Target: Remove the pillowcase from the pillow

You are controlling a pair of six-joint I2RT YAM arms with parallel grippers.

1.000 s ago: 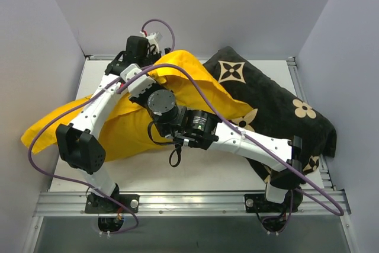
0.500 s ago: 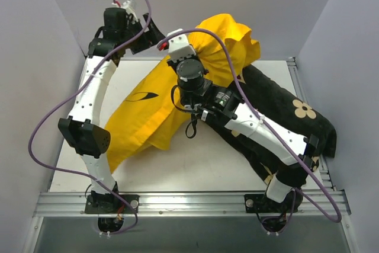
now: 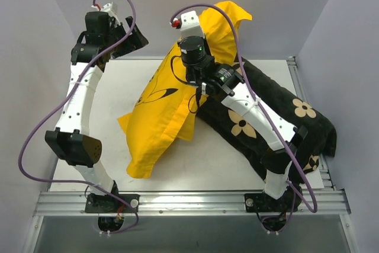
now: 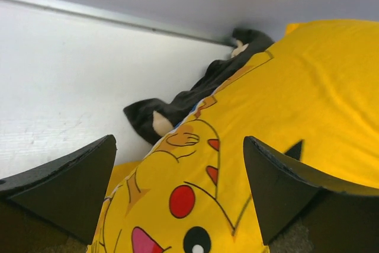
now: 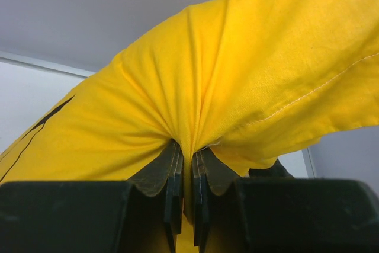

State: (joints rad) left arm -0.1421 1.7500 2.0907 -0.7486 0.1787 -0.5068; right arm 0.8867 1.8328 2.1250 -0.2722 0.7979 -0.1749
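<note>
The yellow pillowcase point(image 3: 159, 117) with its cartoon print hangs tilted from the back centre down to the table's front left. My right gripper point(image 3: 201, 28) is shut on a bunched fold at its raised upper end; the right wrist view shows the fabric point(image 5: 237, 75) pinched between the jaws of that gripper point(image 5: 186, 158). My left gripper point(image 3: 131, 35) is open and empty, held high at the back left, apart from the case. Its wrist view shows the print point(image 4: 284, 99) below and beyond the open gripper point(image 4: 179, 140). No white pillow shows; the case hides whatever is inside it.
A black pillow with tan flowers point(image 3: 278, 111) lies across the right half of the white table point(image 3: 219, 158), under my right arm, and shows in the left wrist view point(image 4: 177, 102). Grey walls close in at the back and both sides.
My right gripper has drawn the pillowcase's end toward the back and right, leaving the case tilted. My left arm has drawn away from the case to the back left.
</note>
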